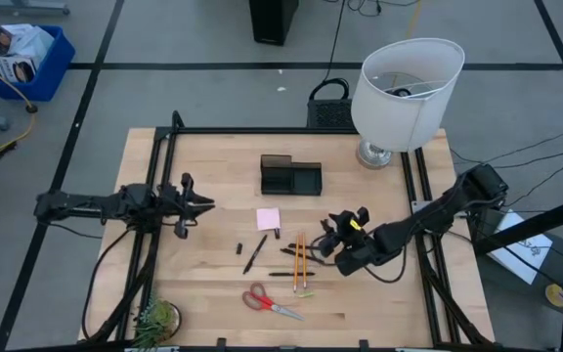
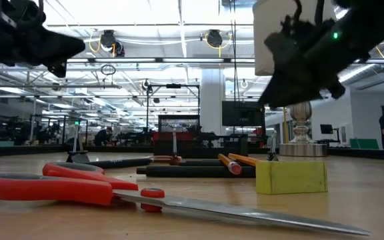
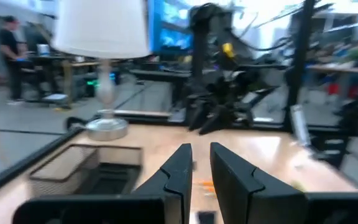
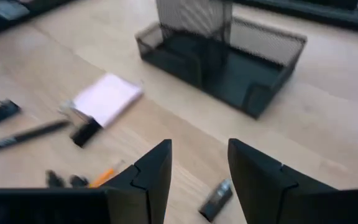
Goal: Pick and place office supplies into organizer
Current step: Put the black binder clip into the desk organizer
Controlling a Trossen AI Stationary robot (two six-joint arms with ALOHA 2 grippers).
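The black mesh organizer (image 1: 289,176) (image 4: 229,56) stands far of the table's centre. Toward the near edge from it lie the pink sticky pad (image 1: 268,218) (image 4: 107,96), black pens (image 1: 255,254), two orange pencils (image 1: 300,259) (image 2: 232,162), small dark bits (image 1: 239,248) and red-handled scissors (image 1: 272,303) (image 2: 79,187), all flat on the wood. My right gripper (image 1: 329,238) (image 4: 199,168) hovers open just right of the pencils' far ends, over a small dark piece (image 4: 215,199). My left gripper (image 1: 201,205) (image 3: 197,155) waits at the left, above the table, its fingers a narrow gap apart.
A big white lamp (image 1: 404,93) stands at the far right corner, its base (image 2: 302,143) behind the supplies. A yellow-green block (image 2: 291,177) lies by the pencils' near ends. A small green plant (image 1: 154,318) sits at the near left corner. Bare wood lies between the organizer and the pad.
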